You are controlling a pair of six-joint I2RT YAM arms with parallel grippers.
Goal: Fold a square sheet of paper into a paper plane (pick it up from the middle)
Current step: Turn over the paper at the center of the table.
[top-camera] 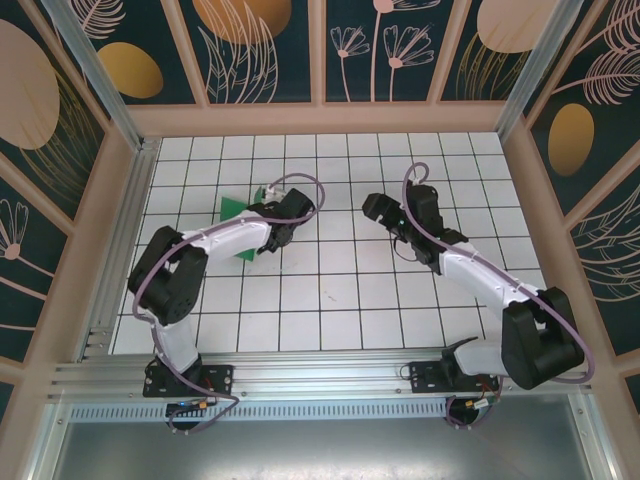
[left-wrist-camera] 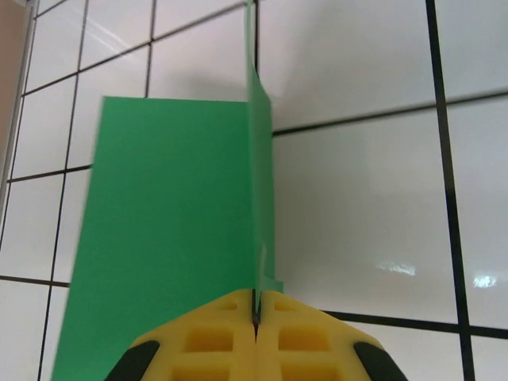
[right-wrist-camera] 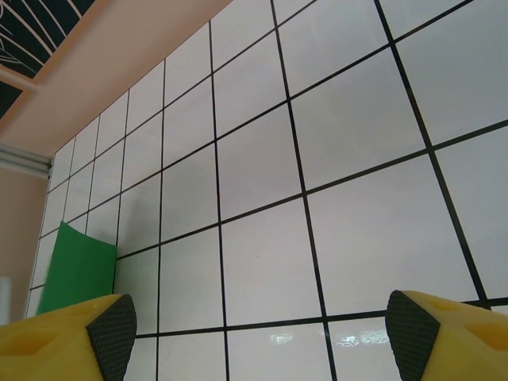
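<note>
The square sheet of paper (left-wrist-camera: 167, 230) is bright green, with one half hanging above the white tiles and a thin flap standing upright along a crease. My left gripper (left-wrist-camera: 255, 313) is shut on the near end of that upright flap. From above, the paper (top-camera: 235, 208) sits at the table's left centre, partly hidden under my left gripper (top-camera: 268, 238). My right gripper (top-camera: 373, 208) hovers open over bare tiles about three to four tiles to the right of the paper. In the right wrist view its jaws (right-wrist-camera: 262, 329) stand wide apart with nothing between them, and the paper (right-wrist-camera: 75, 270) lies off to the left.
The white grid-tiled table (top-camera: 340, 290) is boxed in by peach wooden walls (top-camera: 320, 118). An aluminium rail (top-camera: 320, 378) runs along the near edge, where both arm bases are bolted.
</note>
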